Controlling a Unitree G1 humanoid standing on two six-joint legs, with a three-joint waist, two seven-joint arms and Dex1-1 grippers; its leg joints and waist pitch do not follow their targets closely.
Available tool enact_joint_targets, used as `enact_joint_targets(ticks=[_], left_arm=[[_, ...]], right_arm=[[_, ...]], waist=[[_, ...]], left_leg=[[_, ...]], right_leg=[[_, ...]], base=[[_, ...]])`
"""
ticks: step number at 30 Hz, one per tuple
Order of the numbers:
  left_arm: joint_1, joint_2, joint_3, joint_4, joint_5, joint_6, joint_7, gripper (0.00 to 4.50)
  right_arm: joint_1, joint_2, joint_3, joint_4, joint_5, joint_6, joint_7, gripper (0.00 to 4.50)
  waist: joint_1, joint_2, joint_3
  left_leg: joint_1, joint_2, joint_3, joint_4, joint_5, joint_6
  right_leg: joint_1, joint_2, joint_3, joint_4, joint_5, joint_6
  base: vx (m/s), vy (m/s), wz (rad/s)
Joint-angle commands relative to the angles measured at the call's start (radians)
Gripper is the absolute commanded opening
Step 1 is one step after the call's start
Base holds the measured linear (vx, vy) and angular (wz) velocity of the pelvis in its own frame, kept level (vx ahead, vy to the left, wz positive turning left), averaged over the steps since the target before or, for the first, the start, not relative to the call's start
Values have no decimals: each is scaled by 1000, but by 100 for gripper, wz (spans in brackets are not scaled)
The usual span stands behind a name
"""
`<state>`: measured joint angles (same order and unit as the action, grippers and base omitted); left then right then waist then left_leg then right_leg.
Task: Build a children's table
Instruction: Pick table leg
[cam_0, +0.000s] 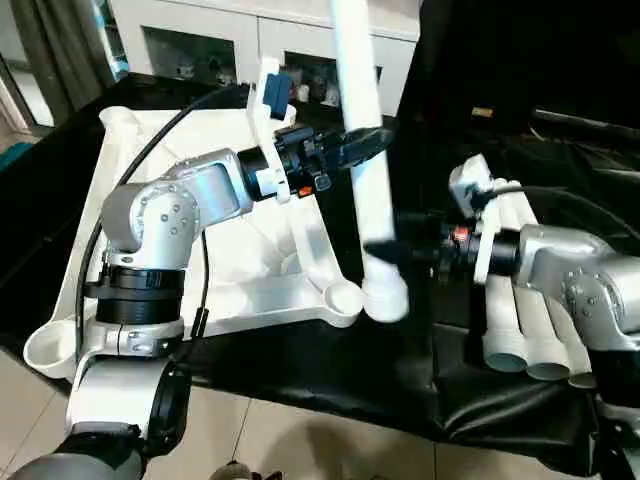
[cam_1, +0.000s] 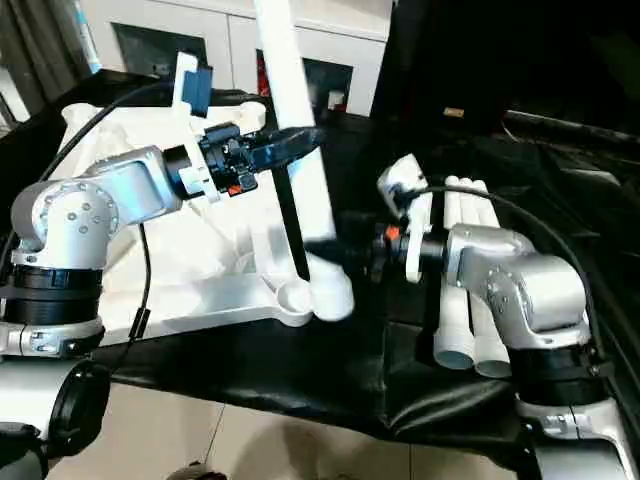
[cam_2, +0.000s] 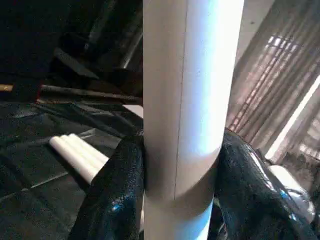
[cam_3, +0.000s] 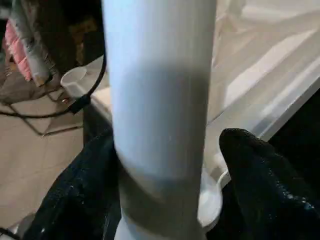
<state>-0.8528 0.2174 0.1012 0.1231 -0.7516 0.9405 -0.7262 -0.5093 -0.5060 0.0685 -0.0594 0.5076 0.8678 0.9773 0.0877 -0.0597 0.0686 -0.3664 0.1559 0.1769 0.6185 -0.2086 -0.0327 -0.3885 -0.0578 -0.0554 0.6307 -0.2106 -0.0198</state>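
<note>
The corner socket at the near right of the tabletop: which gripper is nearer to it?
Right. The right gripper sits low on the upright leg, just above that corner socket. The left gripper grips the leg higher up.

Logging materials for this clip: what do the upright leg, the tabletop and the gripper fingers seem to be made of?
Upright leg: probably moulded plastic, smooth white, faint seam line down its side.
Tabletop: likely the same white plastic; moulded ribs and round corner sockets.
Left gripper fingers: black and glossy with a pebbled surface, perhaps rubber or coated plastic.
</note>
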Motion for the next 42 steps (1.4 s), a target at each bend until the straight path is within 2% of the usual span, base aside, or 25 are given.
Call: enact_joint_targets(ticks=[1,2,3,6,9,10,12,14,15,17,19,21,25,27,28,30,33,39,40,41,42], left_arm=[[-39,-6,-11,-34,-27,6,-31,173],[-39,-5,-12,-32,-26,6,-33,173],[-38,-5,-13,-30,-25,5,-34,173],[-34,-2,-17,-29,-25,6,-38,173],[-32,-3,-15,-27,-22,-2,-33,173],[-31,-4,-16,-27,-18,-7,-31,173],[-37,-27,1,6,22,-25,58,229],[-19,-42,1,3,20,9,92,246],[-4,-51,-5,-14,23,14,107,250],[33,-68,-30,-62,34,16,132,254],[54,-77,-50,-88,45,16,146,282],[85,-104,-78,-112,65,12,182,293],[89,-111,-84,-95,83,-9,199,293],[79,-117,-73,-76,92,-17,222,277],[69,-121,-58,-61,98,-26,238,265],[60,-123,-40,-51,95,-30,242,254],[54,-120,-30,-45,96,-38,245,212],[40,-111,-27,-26,108,-93,226,184],[39,-104,-36,-27,111,-93,213,184],[39,-97,-47,-28,117,-92,201,184],[40,-92,-56,-33,117,-87,188,184]], right_arm=[[5,-21,13,7,-19,13,-2,293],[5,-22,16,7,-19,15,-1,288],[5,-23,18,7,-17,16,1,259],[5,-20,19,6,-13,17,-3,251],[2,-14,19,11,-12,11,-17,212],[2,-12,18,12,-12,10,-21,212],[-2,3,11,18,-14,2,-42,199],[-4,22,6,19,-16,-4,-65,192],[-5,28,5,18,-17,-6,-72,192],[-6,40,5,15,-19,-7,-85,192],[-7,46,6,16,-21,-10,-91,191],[-12,54,7,21,-24,-13,-100,191],[-16,61,12,27,-25,-17,-110,191],[-18,64,13,30,-27,-18,-115,191],[-20,64,17,32,-28,-20,-113,191],[-21,65,22,34,-28,-20,-114,191],[-22,63,31,34,-36,-25,-114,190],[-13,55,54,18,-54,-47,-104,189],[-14,58,48,20,-47,-40,-105,245],[-16,61,43,23,-41,-35,-106,259],[-18,60,39,25,-38,-31,-105,259]], waist=[[0,5,-72],[0,6,-72],[-1,5,-72],[0,5,-73],[1,6,-74],[0,5,-74],[-1,9,-73],[1,7,-75],[2,17,-75],[0,11,-76],[0,10,-75],[0,11,-75],[1,10,-74],[1,12,-73],[0,7,-73],[1,9,-73],[2,12,-73],[1,13,-75],[0,12,-74],[1,9,-75],[0,11,-74]], left_leg=[[13,76,-25,-68,-21,31],[14,77,-26,-68,-24,28],[13,77,-26,-68,-23,25],[13,77,-26,-68,-16,26],[13,77,-26,-67,-3,30],[13,77,-26,-67,-2,31],[12,78,-26,-67,-9,29],[13,77,-26,-67,-13,24],[13,78,-28,-67,-12,19],[13,80,-28,-67,-15,15],[11,78,-27,-67,-12,17],[12,80,-27,-68,-17,18],[14,79,-26,-68,-30,15],[14,79,-26,-69,-37,10],[13,79,-26,-69,-38,10],[12,79,-26,-70,-38,10],[12,80,-28,-70,-33,7],[11,79,-28,-69,-27,7],[11,78,-27,-69,-27,9],[11,79,-28,-70,-24,13],[11,80,-27,-70,-26,13]], right_leg=[[59,-99,60,-63,-15,-275],[59,-99,59,-63,-23,-272],[59,-99,59,-63,-25,-270],[59,-99,59,-61,-11,-270],[59,-99,59,-59,9,-275],[59,-98,58,-59,12,-276],[59,-98,59,-60,15,-279],[60,-100,58,-60,7,-284],[60,-101,58,-58,11,-285],[63,-101,58,-59,19,-285],[63,-99,57,-59,24,-282],[63,-99,57,-60,17,-278],[61,-97,57,-65,-14,-264],[60,-97,56,-67,-23,-258],[61,-97,55,-67,-24,-258],[62,-98,54,-68,-31,-253],[61,-98,52,-67,-27,-251],[62,-98,53,-65,-3,-251],[62,-98,53,-65,-2,-251],[62,-98,53,-64,-3,-251],[61,-98,52,-64,-6,-253]], base=[[0,0,0],[0,0,0],[0,0,0],[0,0,0],[0,0,0],[0,0,0],[0,0,0],[0,0,0],[0,0,0],[0,0,0],[0,0,0],[0,0,0],[0,0,0],[0,0,0],[0,0,0],[0,0,0],[0,0,0],[0,0,0],[0,0,0],[0,0,0],[0,0,0]])
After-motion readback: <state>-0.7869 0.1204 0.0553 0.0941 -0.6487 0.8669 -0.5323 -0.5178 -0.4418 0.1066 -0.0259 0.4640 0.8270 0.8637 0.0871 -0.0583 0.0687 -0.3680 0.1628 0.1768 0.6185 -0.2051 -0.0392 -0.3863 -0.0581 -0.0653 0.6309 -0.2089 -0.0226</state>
